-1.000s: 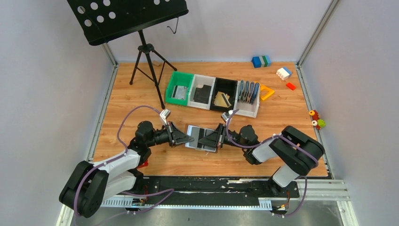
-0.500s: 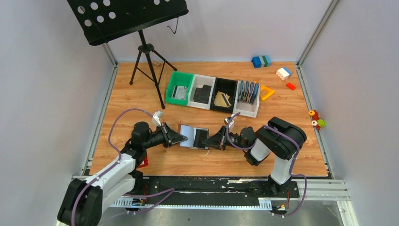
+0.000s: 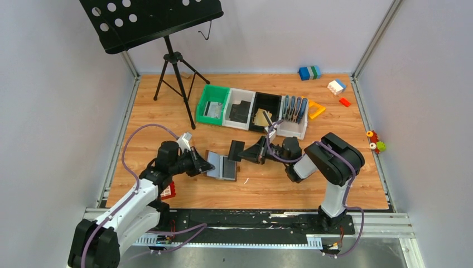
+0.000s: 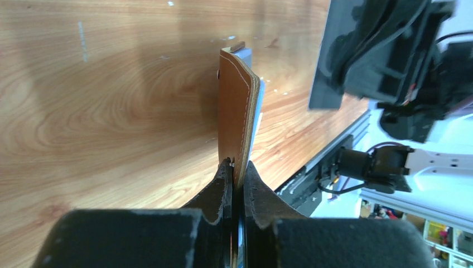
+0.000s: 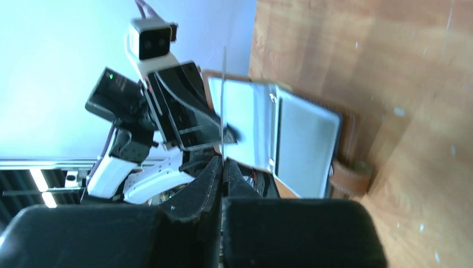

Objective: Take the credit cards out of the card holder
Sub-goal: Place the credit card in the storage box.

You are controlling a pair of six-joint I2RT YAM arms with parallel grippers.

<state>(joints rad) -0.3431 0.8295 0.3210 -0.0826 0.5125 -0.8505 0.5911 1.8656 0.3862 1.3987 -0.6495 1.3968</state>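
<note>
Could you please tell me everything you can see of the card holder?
The card holder is a small folding wallet of tan leather with pale stitching along the edge, grey-blue inner pockets and a brown tab strap. It is open, inner side up, over the wooden table top. The left gripper pinches one leather edge.

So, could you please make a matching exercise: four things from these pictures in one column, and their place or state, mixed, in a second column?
1. left end effector
2. right end effector
3. card holder
4. green bin

a. leftmost in its row
b. shut on a black credit card
c. open, inner pockets showing
d. shut on the card holder

Pairs: 1-d, 2-b, 3-c, 4-a
</note>
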